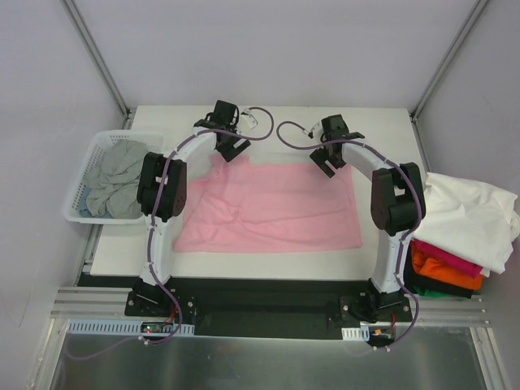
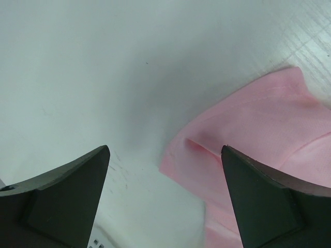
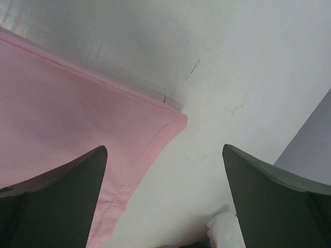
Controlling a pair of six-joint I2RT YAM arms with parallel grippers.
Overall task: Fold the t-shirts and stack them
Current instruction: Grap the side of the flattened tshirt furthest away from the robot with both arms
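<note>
Left gripper [image 2: 164, 150], right gripper [image 3: 164, 147]: open, empty, above pink shirt [image 1: 276, 207] far corners. Fold starting; I must pinch both corners.

Soft cloth on a matt white table [image 1: 382, 122]
Pink shirt [image 1: 268, 207] fine-knit, matt; table scuffed; basket [image 1: 77, 213] white plastic lattice; fingers [image 2: 62, 201] dark, matt.

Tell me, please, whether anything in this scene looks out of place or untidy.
Yes. The white t-shirt at the right lies loose and unfolded over the stack of coloured shirts, spilling past it. The pink t-shirt on the table has a bunched crease on the side nearest the basket.
</note>
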